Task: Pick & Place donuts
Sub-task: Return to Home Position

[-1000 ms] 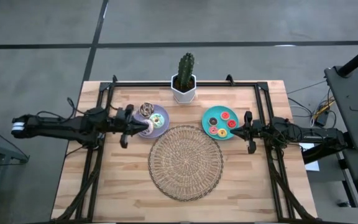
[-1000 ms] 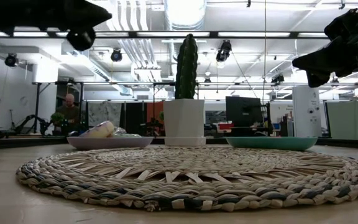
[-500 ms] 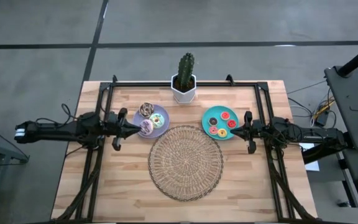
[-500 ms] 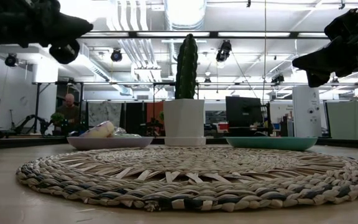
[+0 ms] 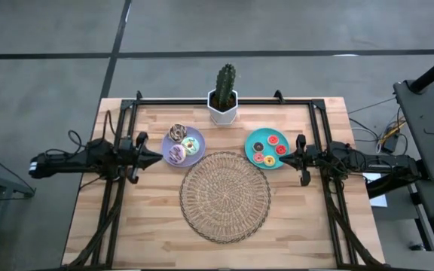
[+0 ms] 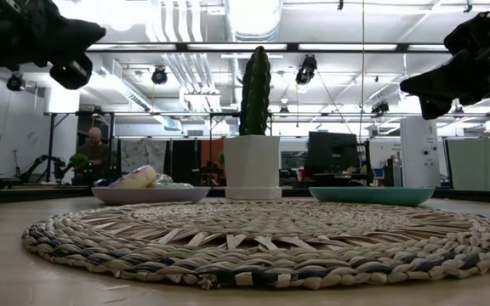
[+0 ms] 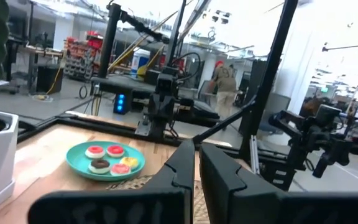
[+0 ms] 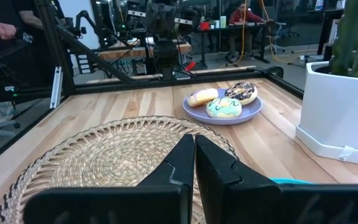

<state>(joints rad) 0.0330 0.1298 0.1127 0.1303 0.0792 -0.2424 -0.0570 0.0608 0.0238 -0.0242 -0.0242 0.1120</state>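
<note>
Three larger donuts lie on the lavender plate (image 5: 183,146): brown-white (image 5: 177,132), white-green (image 5: 191,143) and purple (image 5: 176,154). The right wrist view shows them too, on the lavender plate (image 8: 248,113). Several tiny donuts lie on the teal plate (image 5: 267,148), also seen in the left wrist view as the teal plate (image 7: 79,165). My left gripper (image 5: 159,156) is shut, hovering just left of the lavender plate. My right gripper (image 5: 282,159) is shut and hovers at the teal plate's right rim.
A big round wicker mat (image 5: 225,196) covers the table's middle, near side of both plates. A cactus in a white pot (image 5: 224,96) stands at the far edge between them. A black frame runs along the table's left, right and far sides.
My left gripper has drawn back from over the lavender plate toward the table's left edge. The purple donut stays lying on that plate.
</note>
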